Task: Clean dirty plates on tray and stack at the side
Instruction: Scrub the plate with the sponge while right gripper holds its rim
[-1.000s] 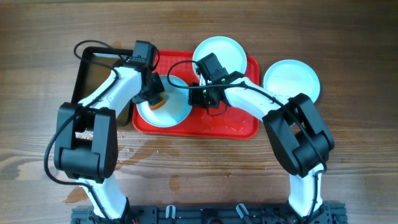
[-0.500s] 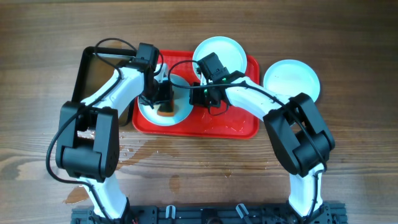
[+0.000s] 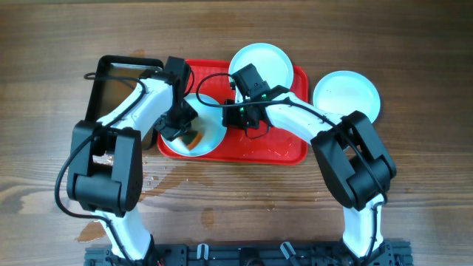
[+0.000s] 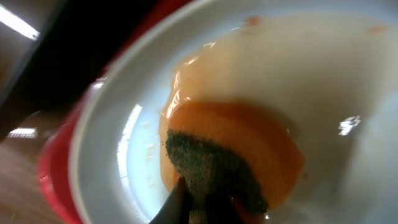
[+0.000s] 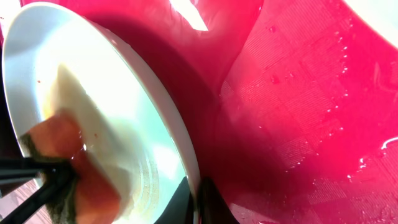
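Left hand [image 3: 182, 124] closed on an orange sponge [image 4: 219, 167] pressed into a tilted plate [image 3: 212, 127] at the red tray's [image 3: 275, 152] left end, right hand [image 5: 198, 200] pinching that plate's rim, above a wooden desk [image 3: 244, 210].

a black rectangular pan [image 3: 126, 60] sits on the wooden table [image 3: 414, 192], close against the left end of the tray [image 3: 259, 151]; the overhead view does not show whether the two touch. the pan holds murky brownish water [image 3: 111, 92]. a sponge [image 3: 194, 138] shows near the tray's left end. the left wrist view shows it wet and orange, with a dark green scouring layer [image 4: 208, 171] and a thin orange-tinted film of liquid spread around it. a wet patch [image 3: 166, 176] darkens the table in front of the tray, and a smaller stain [image 3: 90, 233] lies near the front left. a black rail [image 3: 244, 255] runs along the table's front edge.
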Motion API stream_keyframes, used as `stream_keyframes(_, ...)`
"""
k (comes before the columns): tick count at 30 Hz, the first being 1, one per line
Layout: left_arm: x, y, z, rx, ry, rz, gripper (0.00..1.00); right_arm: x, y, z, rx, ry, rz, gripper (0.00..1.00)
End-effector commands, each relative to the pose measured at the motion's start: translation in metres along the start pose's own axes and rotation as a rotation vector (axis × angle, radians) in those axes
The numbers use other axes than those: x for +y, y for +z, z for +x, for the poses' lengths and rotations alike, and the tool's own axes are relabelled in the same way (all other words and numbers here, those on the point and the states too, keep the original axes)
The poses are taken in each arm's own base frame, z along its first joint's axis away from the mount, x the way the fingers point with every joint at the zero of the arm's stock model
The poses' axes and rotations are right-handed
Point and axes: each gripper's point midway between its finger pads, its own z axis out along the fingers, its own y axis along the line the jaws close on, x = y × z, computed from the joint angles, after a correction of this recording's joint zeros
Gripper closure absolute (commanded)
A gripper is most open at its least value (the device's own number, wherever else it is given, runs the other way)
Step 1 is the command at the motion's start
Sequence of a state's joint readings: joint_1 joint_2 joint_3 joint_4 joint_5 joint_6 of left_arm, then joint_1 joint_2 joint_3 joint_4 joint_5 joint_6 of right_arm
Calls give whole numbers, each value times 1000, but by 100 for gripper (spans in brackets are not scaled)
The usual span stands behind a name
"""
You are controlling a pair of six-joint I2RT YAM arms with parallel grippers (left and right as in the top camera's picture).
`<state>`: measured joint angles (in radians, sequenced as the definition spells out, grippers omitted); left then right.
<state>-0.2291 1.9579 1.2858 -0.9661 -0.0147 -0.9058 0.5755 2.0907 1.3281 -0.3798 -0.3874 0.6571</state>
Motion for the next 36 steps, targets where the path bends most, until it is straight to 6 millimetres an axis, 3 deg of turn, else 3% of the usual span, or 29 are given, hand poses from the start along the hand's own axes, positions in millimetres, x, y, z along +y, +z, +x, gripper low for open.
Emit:
stream_keyframes(1,30,14,-4,-34,-143,-135,96,-6,5,1,10,16,3,96)
stream_keyframes(5,27,14,-6,-55,-339,-118,96,-6,5,0,8,15,2,96)
stream_keyframes(7,13,15,-16,-86,-372,-52,96,-6,5,0,8,15,2,96)
stream_keyframes(8,-5,15,-28,-123,-367,29,96,-6,5,0,8,14,2,95)
stream_keyframes(11,-39,8,-47,-211,-222,153,96,-6,5,0,9,11,3,95)
stream_keyframes(15,-74,-3,-56,-313,49,246,96,-6,5,0,6,10,6,96)
stream_keyframes(19,-90,-9,-57,-382,324,254,96,-6,5,0,6,9,5,96)
stream_keyframes(22,-98,-8,-45,-373,550,260,96,-6,5,0,6,9,5,96)
stream_keyframes(26,-116,-9,4,-198,850,442,96,-6,5,0,6,10,5,96)
stream_keyframes(31,-107,-9,43,-30,979,523,96,-6,5,0,4,9,3,96)
stream_keyframes(34,-100,-6,41,-11,940,494,96,-5,5,0,7,8,1,95)
stream_keyframes(36,-93,-1,19,-62,800,409,96,-5,5,0,7,8,1,96)
